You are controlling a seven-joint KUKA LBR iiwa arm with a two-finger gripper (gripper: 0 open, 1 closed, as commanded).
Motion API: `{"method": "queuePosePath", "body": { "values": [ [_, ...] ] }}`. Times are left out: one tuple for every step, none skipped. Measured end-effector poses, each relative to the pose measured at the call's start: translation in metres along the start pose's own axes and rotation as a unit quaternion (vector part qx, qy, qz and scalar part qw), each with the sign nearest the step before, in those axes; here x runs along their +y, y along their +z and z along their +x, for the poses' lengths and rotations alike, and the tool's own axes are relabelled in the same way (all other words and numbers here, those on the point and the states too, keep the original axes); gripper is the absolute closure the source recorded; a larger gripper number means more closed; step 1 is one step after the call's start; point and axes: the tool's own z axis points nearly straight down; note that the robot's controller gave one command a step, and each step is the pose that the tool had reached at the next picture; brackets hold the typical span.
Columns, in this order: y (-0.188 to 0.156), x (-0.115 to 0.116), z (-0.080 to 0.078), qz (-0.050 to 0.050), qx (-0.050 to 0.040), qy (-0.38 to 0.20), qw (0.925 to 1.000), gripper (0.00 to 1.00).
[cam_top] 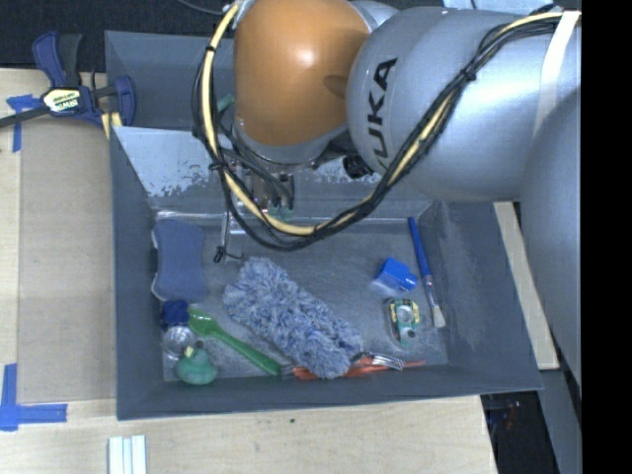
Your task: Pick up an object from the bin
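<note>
While poised left of centre over scuffed grey metal bin (466, 302) floor by blue rectangular pad (180, 262), cannot tell gripper (227, 239) state.

1. Single camera above the bin (133, 363), looking down and tilted a bit off vertical; the wall at 12 o'clock shows its inner face.
2. Close range: the bin takes most of the frame, floor just below centre.
3. Arm (464, 117) comes in from 3 o'clock; its orange cover (296, 62) sits nearest the lens and blocks the bin's 12 o'clock side.
</note>
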Motion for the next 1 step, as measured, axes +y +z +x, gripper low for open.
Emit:
{"method": "queuePosePath", "body": {
  "values": [
    [-0.0054, -0.0014, -0.0017, -0.001, -0.0043, 0.002, 1.0000, 0.00]
  ]
}}
